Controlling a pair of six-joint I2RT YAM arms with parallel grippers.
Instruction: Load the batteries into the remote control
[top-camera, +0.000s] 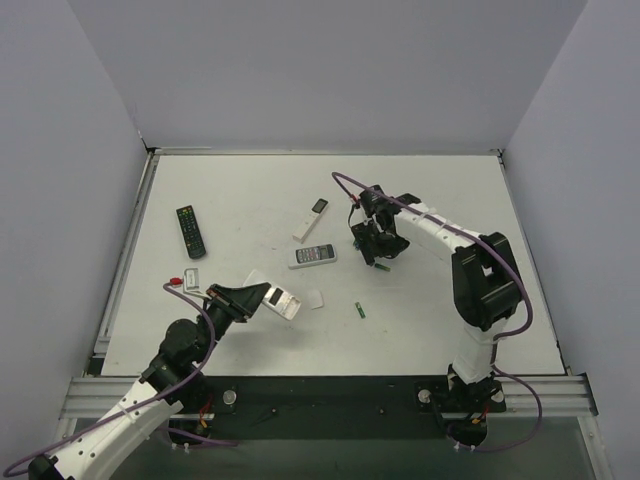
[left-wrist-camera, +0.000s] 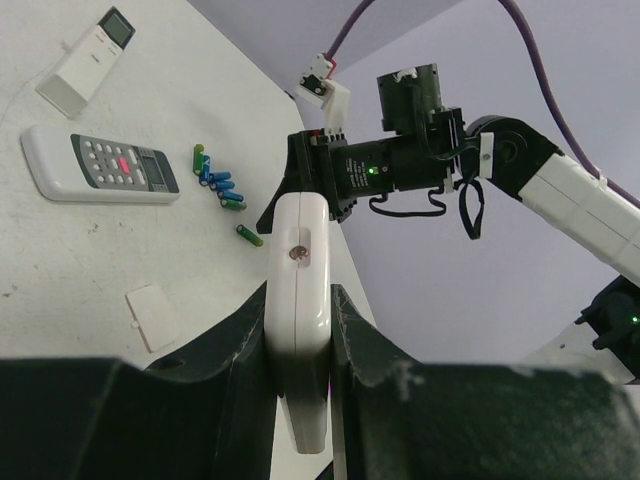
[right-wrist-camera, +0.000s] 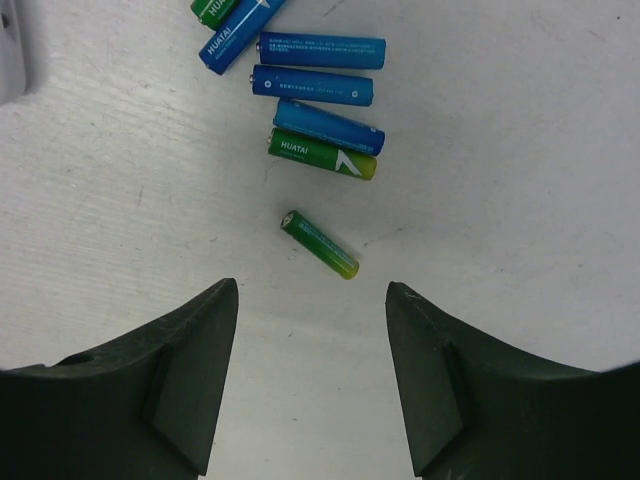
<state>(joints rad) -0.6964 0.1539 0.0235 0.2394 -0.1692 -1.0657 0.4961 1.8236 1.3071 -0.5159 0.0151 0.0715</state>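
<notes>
My left gripper (left-wrist-camera: 300, 296) is shut on the remote control (left-wrist-camera: 298, 232), held edge-on above the table with its white side showing; from above the remote control (top-camera: 281, 302) sticks out to the right of the left gripper (top-camera: 258, 297). Several blue and green batteries (right-wrist-camera: 318, 100) lie in a cluster at the top of the right wrist view. One green battery (right-wrist-camera: 319, 243) lies apart, just ahead of my right gripper (right-wrist-camera: 310, 290), which is open over bare table with nothing between its fingers. Another green battery (top-camera: 359, 311) lies alone nearer the front.
A small white cover plate (top-camera: 316, 298) lies beside the held remote. A white remote with grey keys (top-camera: 312, 256) and a slim white remote with a dark screen (top-camera: 311, 219) lie mid-table. A long black remote (top-camera: 191, 230) lies at the left.
</notes>
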